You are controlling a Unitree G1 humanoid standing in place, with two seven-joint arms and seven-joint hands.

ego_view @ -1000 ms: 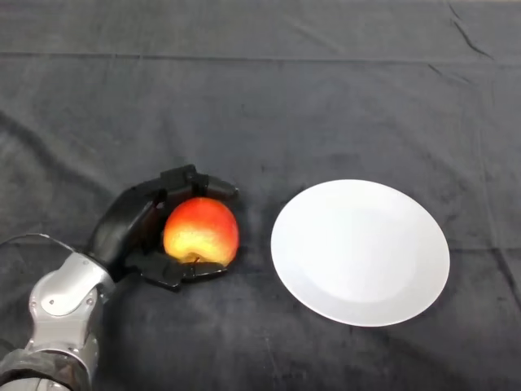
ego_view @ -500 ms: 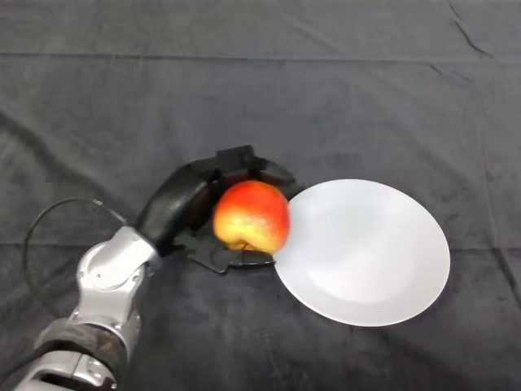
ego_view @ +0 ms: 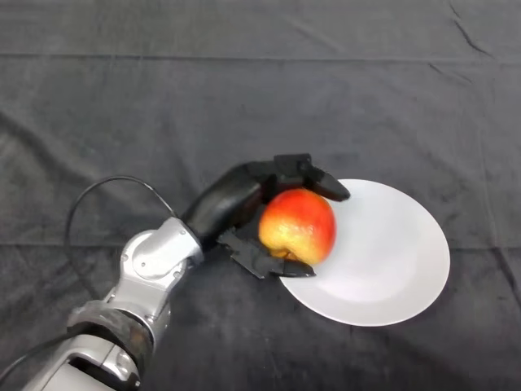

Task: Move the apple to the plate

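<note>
Gripping the round red-yellow apple [ego_view: 298, 226], black left hand [ego_view: 244, 199] fingers curled round it, should clear the white round plate [ego_view: 391, 269] rim before releasing.

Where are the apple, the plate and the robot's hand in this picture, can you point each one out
apple [ego_view: 298, 226], head view, middle of its red and yellow skin.
plate [ego_view: 391, 261], head view, bare white surface right of the apple.
left hand [ego_view: 236, 199], head view, back of the black hand, curled round the apple.
</note>
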